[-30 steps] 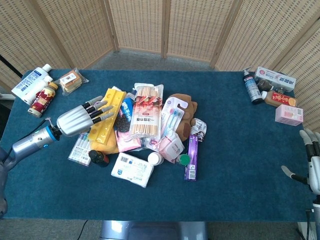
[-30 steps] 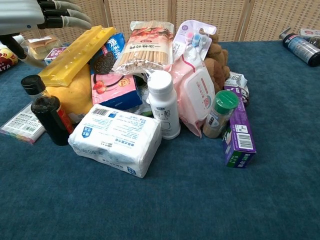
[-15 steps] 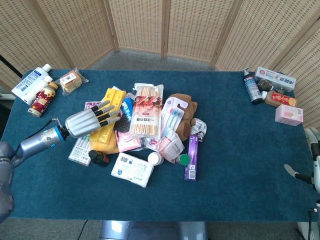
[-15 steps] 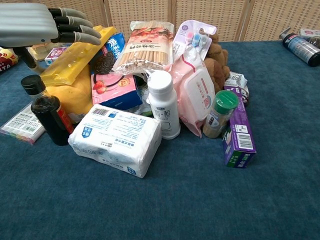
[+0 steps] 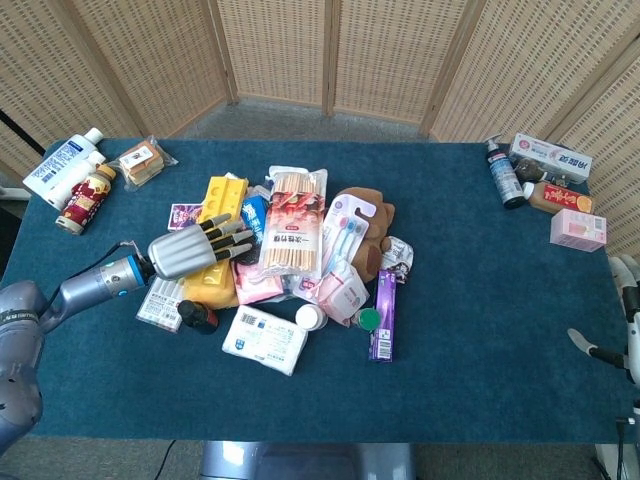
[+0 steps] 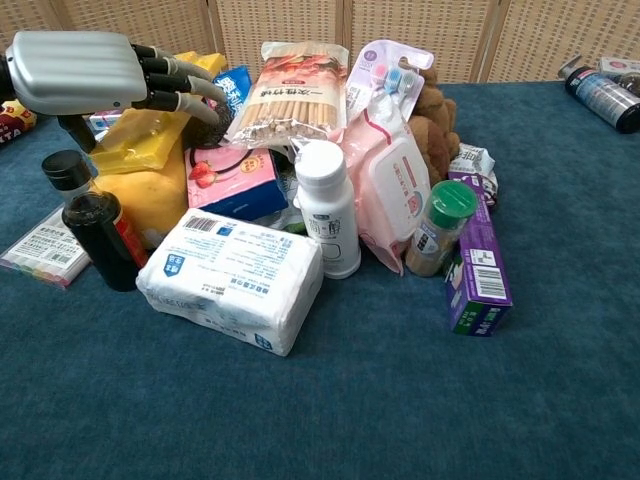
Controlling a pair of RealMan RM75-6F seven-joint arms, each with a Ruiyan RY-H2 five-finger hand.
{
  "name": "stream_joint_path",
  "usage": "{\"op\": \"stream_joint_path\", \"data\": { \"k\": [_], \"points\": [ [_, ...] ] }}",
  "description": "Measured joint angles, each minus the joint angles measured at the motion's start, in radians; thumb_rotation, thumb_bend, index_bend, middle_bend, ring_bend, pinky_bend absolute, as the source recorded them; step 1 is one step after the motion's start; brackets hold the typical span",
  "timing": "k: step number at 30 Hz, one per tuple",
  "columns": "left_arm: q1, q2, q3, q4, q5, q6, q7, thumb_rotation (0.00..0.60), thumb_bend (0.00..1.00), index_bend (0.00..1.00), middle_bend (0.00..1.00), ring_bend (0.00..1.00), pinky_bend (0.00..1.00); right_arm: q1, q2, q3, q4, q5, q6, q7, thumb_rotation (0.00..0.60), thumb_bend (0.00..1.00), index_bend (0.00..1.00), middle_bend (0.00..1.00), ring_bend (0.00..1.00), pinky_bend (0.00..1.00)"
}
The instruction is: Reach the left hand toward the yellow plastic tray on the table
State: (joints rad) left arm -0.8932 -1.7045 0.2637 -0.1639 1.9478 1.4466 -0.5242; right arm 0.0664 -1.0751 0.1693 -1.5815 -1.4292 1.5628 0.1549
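The yellow plastic tray [image 5: 222, 194] lies tilted on the left side of the pile, and its far end shows beyond my left hand [image 5: 188, 253]. That hand hovers low over the tray's middle with straight, spread fingers [image 5: 229, 238] pointing right; it holds nothing. In the chest view the left hand [image 6: 88, 72] covers the tray [image 6: 138, 141] from above, and I cannot tell whether they touch. My right hand [image 5: 627, 318] hangs at the table's right edge, fingers apart and empty.
A dark sauce bottle [image 6: 92, 222] and a marker pack [image 5: 160, 300] sit just near the left hand. A white tissue pack [image 6: 232, 280], a white bottle [image 6: 326, 208] and a chopstick bag [image 5: 293, 215] crowd the pile. Bottles [image 5: 62, 168] lie far left.
My left hand has slid right and lower, from beside the tray's left edge to over its middle, hiding much of it. The right hand has barely moved.
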Motion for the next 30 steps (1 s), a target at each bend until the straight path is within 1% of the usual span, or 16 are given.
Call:
{"op": "stream_joint_path", "data": {
  "k": [2, 3, 5, 13, 19, 24, 30],
  "points": [
    [-0.001, -0.004, -0.001, 0.001, -0.006, 0.02, 0.002, 0.6, 0.0, 0.64, 0.6, 0.63, 0.72, -0.001, 0.002, 0.0, -0.002, -0.001, 0.001, 0.002, 0.6, 0.0, 0.0, 0.0, 0.0, 0.0],
    [-0.002, -0.006, -0.002, 0.002, -0.01, 0.032, 0.005, 0.6, 0.0, 0.68, 0.64, 0.67, 0.74, -0.002, 0.002, -0.001, -0.003, -0.001, 0.001, 0.003, 0.6, 0.0, 0.0, 0.0, 0.0, 0.0],
    [-0.003, -0.007, -0.004, 0.003, -0.017, 0.046, 0.008, 0.6, 0.0, 0.71, 0.67, 0.7, 0.75, -0.003, 0.004, -0.001, -0.006, -0.003, 0.003, 0.003, 0.6, 0.0, 0.0, 0.0, 0.0, 0.0],
    [-0.011, 0.022, -0.022, -0.006, -0.045, 0.13, 0.015, 0.6, 0.0, 0.73, 0.68, 0.72, 0.75, -0.003, 0.004, -0.004, -0.014, -0.014, 0.006, 0.0, 0.6, 0.0, 0.0, 0.0, 0.0, 0.0],
    [-0.028, 0.083, -0.05, -0.036, -0.074, 0.225, 0.022, 0.6, 0.0, 0.73, 0.68, 0.72, 0.75, -0.002, 0.002, -0.009, -0.024, -0.028, 0.006, -0.003, 0.6, 0.0, 0.0, 0.0, 0.0, 0.0],
    [-0.049, 0.153, -0.077, -0.088, -0.098, 0.287, 0.04, 0.6, 0.0, 0.73, 0.68, 0.72, 0.75, -0.001, 0.002, -0.012, -0.033, -0.039, 0.009, -0.002, 0.6, 0.0, 0.0, 0.0, 0.0, 0.0],
    [-0.065, 0.227, -0.095, -0.174, -0.108, 0.321, 0.079, 0.6, 0.0, 0.73, 0.68, 0.72, 0.75, 0.0, 0.002, -0.015, -0.044, -0.05, 0.011, -0.001, 0.6, 0.0, 0.0, 0.0, 0.0, 0.0]
  ]
}}
